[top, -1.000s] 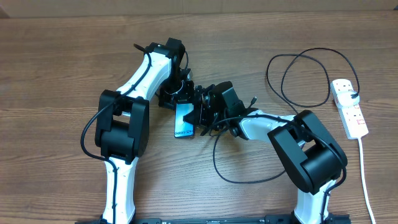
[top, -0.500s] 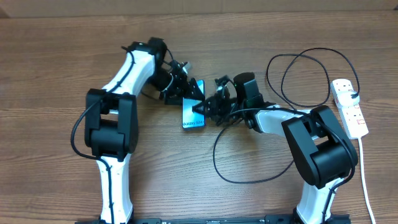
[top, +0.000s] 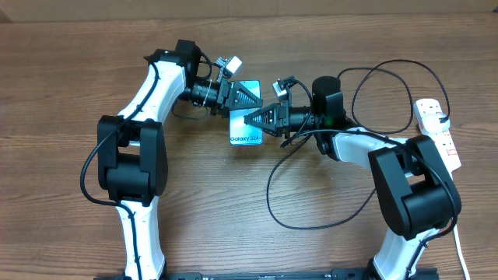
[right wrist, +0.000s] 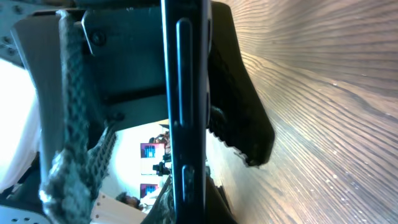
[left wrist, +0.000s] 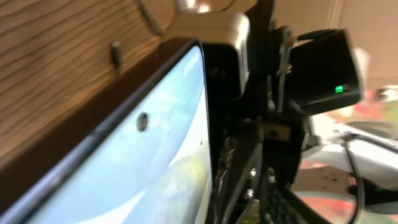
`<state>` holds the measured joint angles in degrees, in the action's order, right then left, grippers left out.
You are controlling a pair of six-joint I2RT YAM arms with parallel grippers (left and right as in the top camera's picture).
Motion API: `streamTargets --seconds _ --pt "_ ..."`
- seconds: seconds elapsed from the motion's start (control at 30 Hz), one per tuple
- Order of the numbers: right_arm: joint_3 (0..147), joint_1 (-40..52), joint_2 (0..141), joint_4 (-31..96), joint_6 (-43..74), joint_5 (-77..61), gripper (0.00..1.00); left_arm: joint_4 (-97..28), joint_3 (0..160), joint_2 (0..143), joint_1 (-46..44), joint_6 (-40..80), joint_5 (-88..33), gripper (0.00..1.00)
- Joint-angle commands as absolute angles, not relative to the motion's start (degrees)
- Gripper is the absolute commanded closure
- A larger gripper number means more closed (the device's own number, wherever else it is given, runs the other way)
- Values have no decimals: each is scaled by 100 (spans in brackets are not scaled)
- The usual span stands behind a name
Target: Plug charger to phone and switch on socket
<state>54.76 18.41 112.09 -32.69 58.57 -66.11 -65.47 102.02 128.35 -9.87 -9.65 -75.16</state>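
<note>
- The wooden surface carries everything but the phone.
- The white socket lies at its right edge.
- The right tool is clamped on the right edge of the phone, which is held above the surface, lit screen up.
- The left tool meets the phone's far end; whether it grips cannot be told.
- The charger loops between the phone and the socket.
</note>
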Motion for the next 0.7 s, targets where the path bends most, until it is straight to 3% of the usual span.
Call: streamTargets --seconds 0.0,0.23,0.4,0.47,0.5,0.57,0.67 --pt "5575 1986 11174 -3216 6154 -6521 96 -6490 10221 12645 -1194 -1288 -8943 59" --pt "5575 1999 11174 -3212 6149 -6613 96 -5937 10221 12645 -1153 -884 -8945 96" --pt "5575 2001 11177 -3214 6090 -6613 94 -5684 10221 12645 -1057 -642 -8759 96" --pt "5575 1997 11174 -3214 5892 -6639 78 -5693 10221 12645 -1002 -493 -8108 96" --pt "5575 1979 11174 -3216 5780 -6681 60 -5699 10219 12645 -972 -384 -7581 96" --pt "5575 1940 11174 -3214 5686 -6716 34 -5782 10215 12648 -934 -110 -6617 96" --pt "5575 1831 11174 -3212 5655 -6726 20 -6020 10215 12645 -893 30 -6001 96"
